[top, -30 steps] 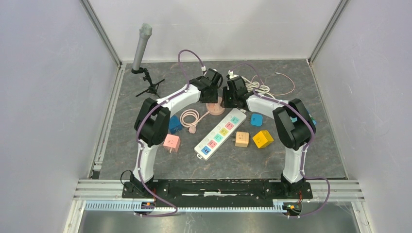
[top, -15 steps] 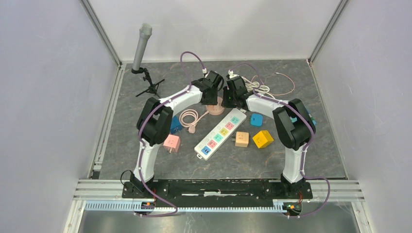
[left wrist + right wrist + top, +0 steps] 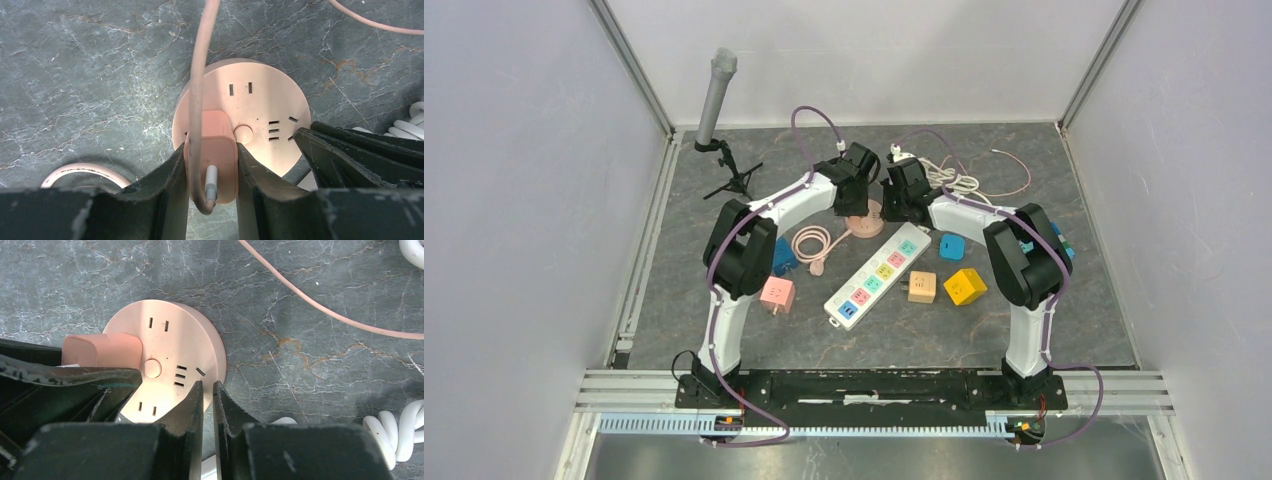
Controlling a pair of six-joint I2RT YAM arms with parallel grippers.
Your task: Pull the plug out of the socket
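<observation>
Both grippers look placed: the left gripper (image 3: 210, 150) clamps the pink plug (image 3: 220, 135) seated in the round pink socket (image 3: 260, 100), and the closed right gripper (image 3: 207, 386) seems to pin its rim, so pull straight up without twisting.

Matt pink plastic socket (image 3: 260, 95) and plug (image 3: 222, 145); veined grey stone-look table (image 3: 75, 75), faintly glossy.

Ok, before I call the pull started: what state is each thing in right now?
round pink socket: lying flat, one outlet occupied
pink plug: seated in that socket
left gripper: shut on pink plug
right gripper: shut, empty, tips at socket's rim
white power strip: nothing plugged in
</observation>
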